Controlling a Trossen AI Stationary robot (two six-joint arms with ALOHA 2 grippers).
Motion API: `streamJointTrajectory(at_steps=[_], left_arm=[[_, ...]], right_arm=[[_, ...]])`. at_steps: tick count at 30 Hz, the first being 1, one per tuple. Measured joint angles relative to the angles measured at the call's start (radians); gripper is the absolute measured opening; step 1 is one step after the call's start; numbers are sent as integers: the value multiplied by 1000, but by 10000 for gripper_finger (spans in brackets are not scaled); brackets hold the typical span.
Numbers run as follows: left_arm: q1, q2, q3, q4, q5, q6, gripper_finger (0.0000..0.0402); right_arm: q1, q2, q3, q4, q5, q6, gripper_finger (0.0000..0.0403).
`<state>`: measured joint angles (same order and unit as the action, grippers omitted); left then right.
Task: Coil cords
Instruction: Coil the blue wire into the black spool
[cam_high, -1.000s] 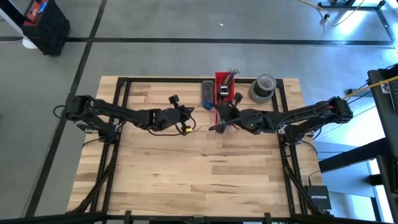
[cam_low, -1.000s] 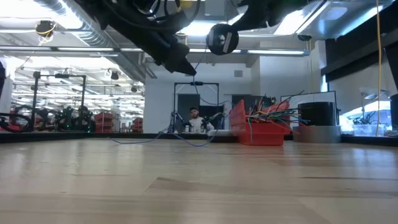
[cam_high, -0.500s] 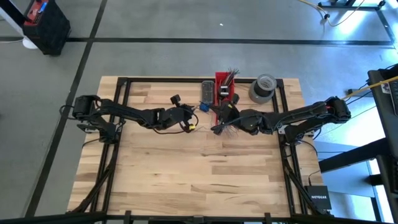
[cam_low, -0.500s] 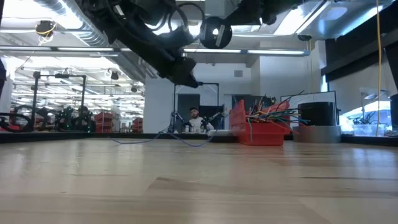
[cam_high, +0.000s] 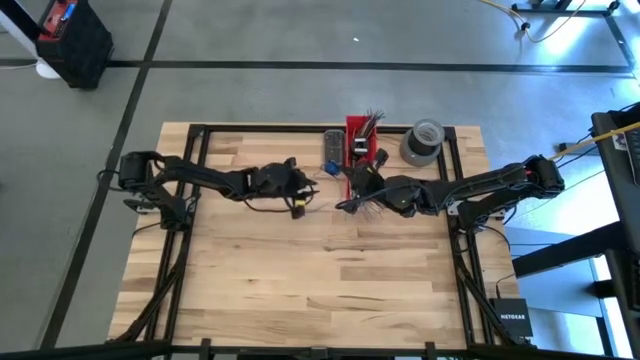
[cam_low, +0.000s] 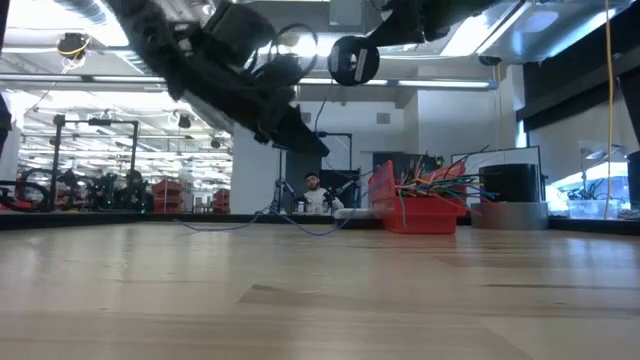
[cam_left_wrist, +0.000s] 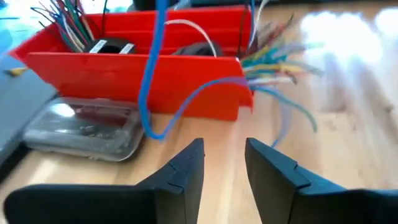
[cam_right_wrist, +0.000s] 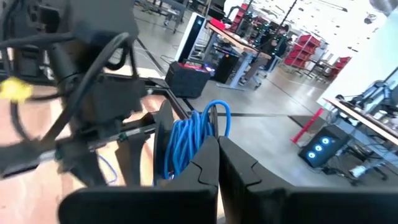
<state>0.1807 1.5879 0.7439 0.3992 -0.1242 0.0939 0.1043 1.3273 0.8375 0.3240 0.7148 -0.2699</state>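
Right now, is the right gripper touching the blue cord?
Touching. The right wrist view shows the right gripper shut, with the coiled blue cord pinched between its fingers and looping up from them.

One word can be read: "NETGEAR", in pale letters on the black box at the lower right of the high view. Nothing else is legible.

Two dark cabled arms, yellow tag

Place: a robotics lab or workshop
Evidence: red shelving racks, concrete floor, wooden bench sitting inside.
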Motion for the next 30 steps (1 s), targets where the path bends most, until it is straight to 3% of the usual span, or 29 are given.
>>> streamJointTrajectory(at_steps=[3,6,13,23,30], left_arm=[[50,0,-71,158,127,-52,111],[78,7,-105,280,166,-108,111],[83,59,-110,278,64,-93,111],[82,77,-109,344,107,-68,111],[84,114,-109,412,53,-60,111]], right_arm=[[0,0,0,-6,13,-6,1],[0,0,0,-4,13,-7,1],[0,0,0,5,11,-23,1],[0,0,0,-3,9,-24,1],[0,0,0,0,1,-24,1]])
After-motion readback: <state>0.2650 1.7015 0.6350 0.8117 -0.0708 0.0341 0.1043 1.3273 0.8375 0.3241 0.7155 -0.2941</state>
